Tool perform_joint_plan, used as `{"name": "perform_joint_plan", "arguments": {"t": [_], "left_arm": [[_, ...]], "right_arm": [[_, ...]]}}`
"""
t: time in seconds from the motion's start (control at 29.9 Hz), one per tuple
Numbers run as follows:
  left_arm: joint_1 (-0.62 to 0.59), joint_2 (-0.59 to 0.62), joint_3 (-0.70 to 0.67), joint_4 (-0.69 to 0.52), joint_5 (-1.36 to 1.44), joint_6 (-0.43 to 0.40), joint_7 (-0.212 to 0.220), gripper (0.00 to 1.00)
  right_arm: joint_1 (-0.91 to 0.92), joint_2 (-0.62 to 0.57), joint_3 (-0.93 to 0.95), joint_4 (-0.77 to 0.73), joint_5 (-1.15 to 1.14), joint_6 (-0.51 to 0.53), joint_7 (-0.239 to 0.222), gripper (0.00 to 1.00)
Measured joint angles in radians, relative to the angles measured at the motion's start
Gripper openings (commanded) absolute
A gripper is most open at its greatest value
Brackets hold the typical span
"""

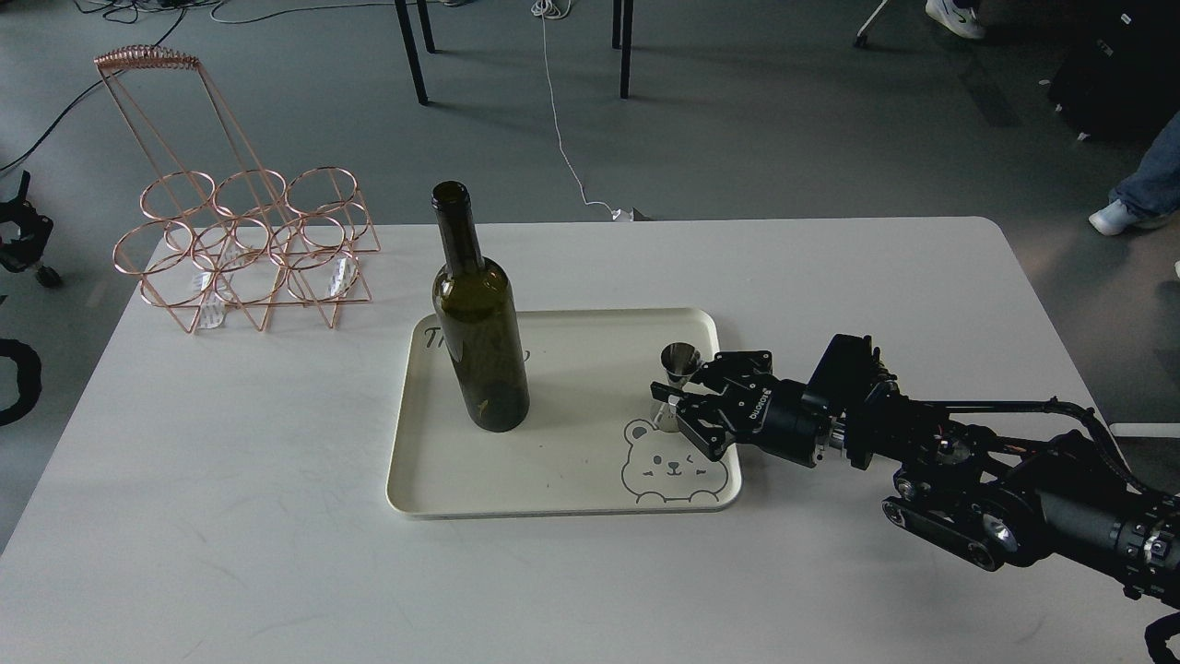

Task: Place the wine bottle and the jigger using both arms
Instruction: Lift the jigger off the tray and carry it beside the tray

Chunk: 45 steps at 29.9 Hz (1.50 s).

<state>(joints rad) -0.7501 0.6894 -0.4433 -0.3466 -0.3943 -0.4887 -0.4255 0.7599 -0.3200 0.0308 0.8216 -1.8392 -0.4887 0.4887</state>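
The dark olive-green wine bottle (479,350) stands upright on the left part of a cream tray (562,506). The small steel jigger (679,364) stands upright on the tray's right side, just above a printed bear face. My right gripper (691,404) reaches in from the right, low over the tray's right edge. It is closing, with its fingertips at the jigger. Dark parts of a wheeled chair show at the far left edge, off the table.
A copper wire bottle rack (244,249) stands at the table's back left corner. The white table (230,516) ends close behind the tray. Chair legs, a white cable and people's feet are on the floor beyond.
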Motion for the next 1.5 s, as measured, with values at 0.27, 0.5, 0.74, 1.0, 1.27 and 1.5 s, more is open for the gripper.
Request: {"name": "perform_joint_plan", "arguments": {"t": [0.27,0.5,0.74,1.0,1.27,1.5], "left_arm": [[0.0,0.001,0.0,0.0,0.0,0.0,0.0,0.99],[0.0,0.007,0.0,0.0,0.0,0.0,0.001,0.99],[-0.004,0.01,0.0,0.0,0.0,0.0,0.001,0.99],[-0.006,0.005,0.003,-0.002,0.0,0.0,0.002,0.99],[-0.01,-0.004,0.008,-0.003,0.001,0.0,0.004,0.99],[-0.011,-0.005,0.009,-0.003,0.002,0.0,0.005,0.99]], "right_arm": [[0.0,-0.007,0.0,-0.001,0.0,0.0,0.0,0.08],[0.022,-0.045,0.018,0.001,0.001,0.0,0.0,0.08],[0.032,-0.158,0.144,0.002,0.017,0.0,0.0,0.07],[-0.087,-0.25,0.198,-0.033,0.187,0.0,0.0,0.07],[-0.172,-0.246,0.195,-0.087,0.288,0.0,0.0,0.12],[-0.19,-0.24,0.203,-0.088,0.299,0.0,0.0,0.33]]}}
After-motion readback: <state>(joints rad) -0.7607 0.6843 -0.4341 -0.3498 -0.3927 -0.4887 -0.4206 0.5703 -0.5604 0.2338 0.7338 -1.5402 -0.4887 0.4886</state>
